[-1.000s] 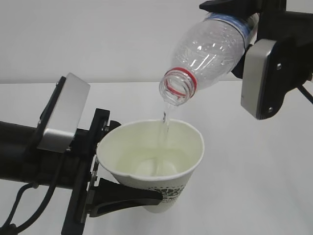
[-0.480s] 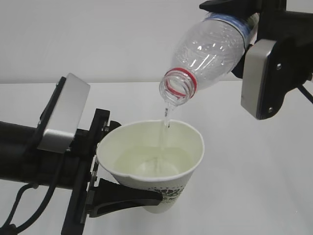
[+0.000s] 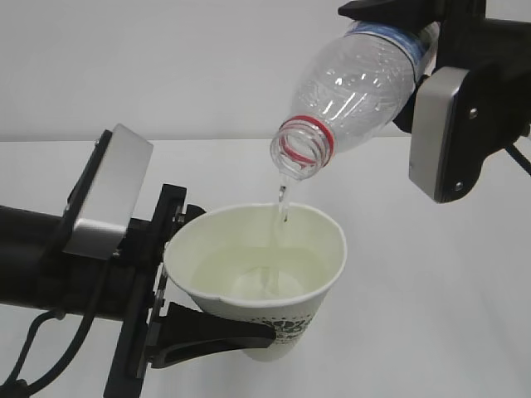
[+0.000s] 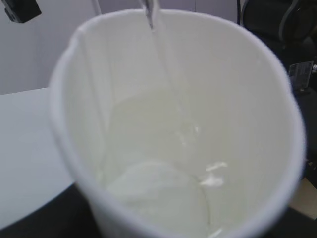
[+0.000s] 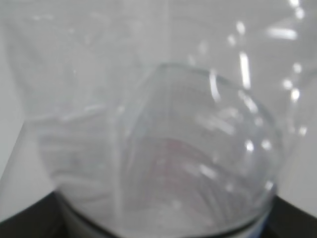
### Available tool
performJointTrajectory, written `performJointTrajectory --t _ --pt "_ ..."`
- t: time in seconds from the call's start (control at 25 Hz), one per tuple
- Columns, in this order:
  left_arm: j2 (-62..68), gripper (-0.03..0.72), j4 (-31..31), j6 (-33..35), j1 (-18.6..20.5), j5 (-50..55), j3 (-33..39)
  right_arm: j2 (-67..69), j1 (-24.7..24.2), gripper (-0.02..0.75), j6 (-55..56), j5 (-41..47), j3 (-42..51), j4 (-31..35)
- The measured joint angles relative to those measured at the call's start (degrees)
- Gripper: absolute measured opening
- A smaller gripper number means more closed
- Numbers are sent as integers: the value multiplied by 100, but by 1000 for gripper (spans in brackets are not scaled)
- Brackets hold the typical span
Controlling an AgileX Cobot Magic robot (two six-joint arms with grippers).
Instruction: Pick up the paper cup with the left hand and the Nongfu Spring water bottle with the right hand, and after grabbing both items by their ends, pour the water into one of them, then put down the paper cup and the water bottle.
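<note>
A thin stream of water falls from the mouth of the Nongfu Spring water bottle into the paper cup, so the pour is in progress, and both pick-ups are done, judging by how the two are held in the air.

The cup sits in the lower middle of the exterior view, upright or nearly so, with a pool of water reaching about halfway up it. The left wrist view looks straight into it: the stream comes in at the top of the frame and lands on the pool, and the white wall above the water is bare, so the cup is well short of full.

The bottle is tilted neck-down in the upper right of the exterior view, its red neck ring just above the cup's far rim and not touching it. The body looks almost empty, and little more seems left to pour.

The left pincer pinches the cup near its base, one black finger running along the printed lower wall. The right pincer clamps the bottle at its bottom end, in the top right corner; the right wrist view is filled with blurred clear plastic.

What is left: righting the bottle, then setting the cup and the bottle down on the white worktop and letting go.
</note>
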Motion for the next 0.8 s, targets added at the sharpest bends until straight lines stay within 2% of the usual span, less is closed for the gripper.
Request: performJointTrajectory --t 0.4,0.8 --pt "0 445 0 0 0 0 0 0 0 470 5 0 0 69" --pt "0 445 -133 0 0 0 0 0 0 470 560 0 0 82"
